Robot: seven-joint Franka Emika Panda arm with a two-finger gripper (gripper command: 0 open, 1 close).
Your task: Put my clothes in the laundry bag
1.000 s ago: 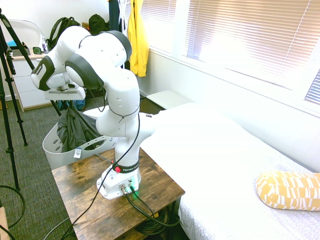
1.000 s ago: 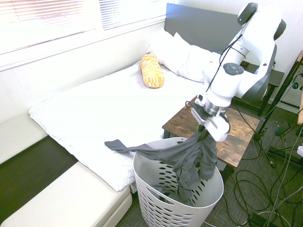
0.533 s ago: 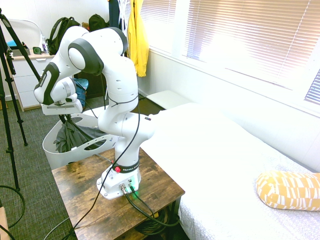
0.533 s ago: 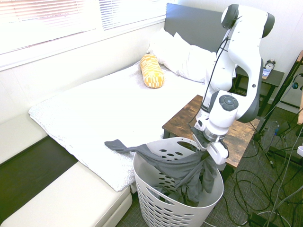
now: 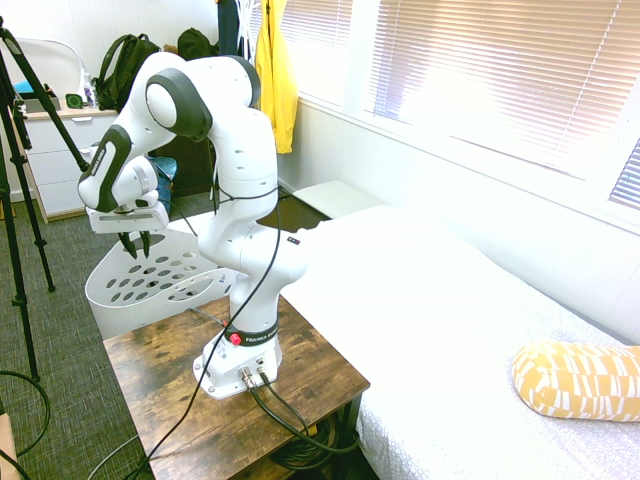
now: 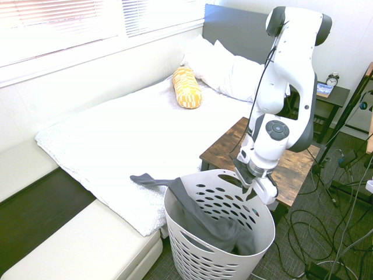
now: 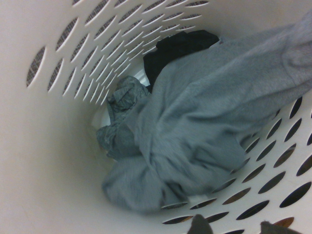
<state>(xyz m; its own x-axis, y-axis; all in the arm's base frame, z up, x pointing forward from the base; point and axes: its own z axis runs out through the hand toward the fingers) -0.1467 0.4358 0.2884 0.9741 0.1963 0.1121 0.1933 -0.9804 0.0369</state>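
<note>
- First exterior view: my gripper [image 5: 135, 243] hangs just over the white laundry basket [image 5: 150, 285], fingers parted and empty; the grey garment that hung from it a second ago is gone from them, and no cloth shows above the rim.
- Second exterior view: the charcoal shirt [image 6: 218, 227] now lies inside the basket, one sleeve draped over the rim onto the bed [image 6: 116, 140].
- Wrist view: I see the shirt heaped on the basket floor, beside a black item [image 7: 178, 46].
</note>
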